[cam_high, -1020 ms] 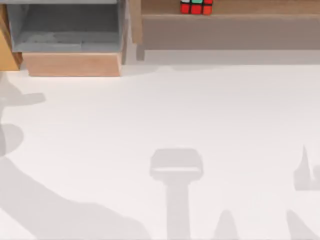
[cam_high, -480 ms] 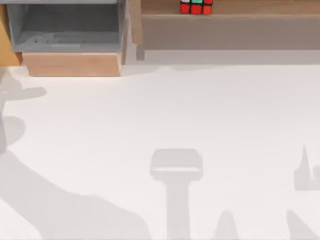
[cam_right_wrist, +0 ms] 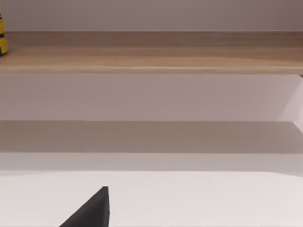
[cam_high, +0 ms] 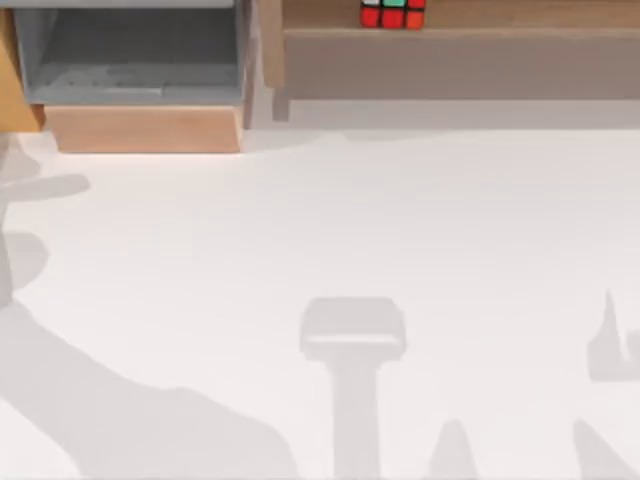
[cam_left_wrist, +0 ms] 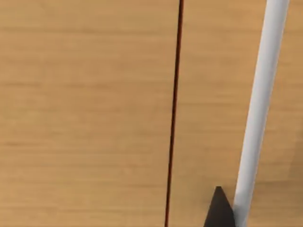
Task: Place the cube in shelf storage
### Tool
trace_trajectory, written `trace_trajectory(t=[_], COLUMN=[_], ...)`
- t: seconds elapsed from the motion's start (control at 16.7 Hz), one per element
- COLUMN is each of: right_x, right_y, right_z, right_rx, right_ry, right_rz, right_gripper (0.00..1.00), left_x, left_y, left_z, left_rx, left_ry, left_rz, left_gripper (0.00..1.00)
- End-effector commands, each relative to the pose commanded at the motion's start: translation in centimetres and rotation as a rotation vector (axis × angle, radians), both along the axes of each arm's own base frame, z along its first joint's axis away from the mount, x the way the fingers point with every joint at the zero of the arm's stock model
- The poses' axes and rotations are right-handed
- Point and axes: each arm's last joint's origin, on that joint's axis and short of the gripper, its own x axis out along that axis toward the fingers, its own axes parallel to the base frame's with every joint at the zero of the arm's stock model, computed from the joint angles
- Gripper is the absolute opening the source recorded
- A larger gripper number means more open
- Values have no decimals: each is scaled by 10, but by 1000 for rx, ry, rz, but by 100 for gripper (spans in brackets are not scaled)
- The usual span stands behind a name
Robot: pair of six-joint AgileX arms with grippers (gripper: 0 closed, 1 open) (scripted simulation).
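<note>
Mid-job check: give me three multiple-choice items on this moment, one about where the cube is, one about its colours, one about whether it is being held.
1. Where is the cube?
A. On the long wooden shelf at the top view's far edge
B. Inside the grey-lined box
C. On the white table near the front edge

2. Which tile colours show on the cube in the top view?
A. Blue and purple
B. Red and green
C. Black and pink

3. What state is the cube in?
A. Gripped and lifted
B. Lying tipped on the table
C. Resting free on the shelf

Answers:
1 A, it sits on the tan plank, right of the grey-lined box.
2 B, red tiles with a green one above.
3 C, nothing touches it in the top view.
</note>
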Motion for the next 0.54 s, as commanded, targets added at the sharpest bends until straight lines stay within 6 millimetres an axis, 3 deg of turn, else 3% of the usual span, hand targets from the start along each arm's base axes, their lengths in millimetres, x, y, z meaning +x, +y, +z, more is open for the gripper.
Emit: trace_trajectory(t=[0.18,0.54], right_x=[0,0], right_y=[0,0], right_z=[0,0], right_rx=[0,0], right_ry=[0,0], right_rz=[0,0], right_gripper=[100,100], left_x=[0,0], left_y=[0,0], left_z=[0,0], left_rx=[0,0], left_ry=[0,0], left_rz=[0,0], left_gripper=[98,100])
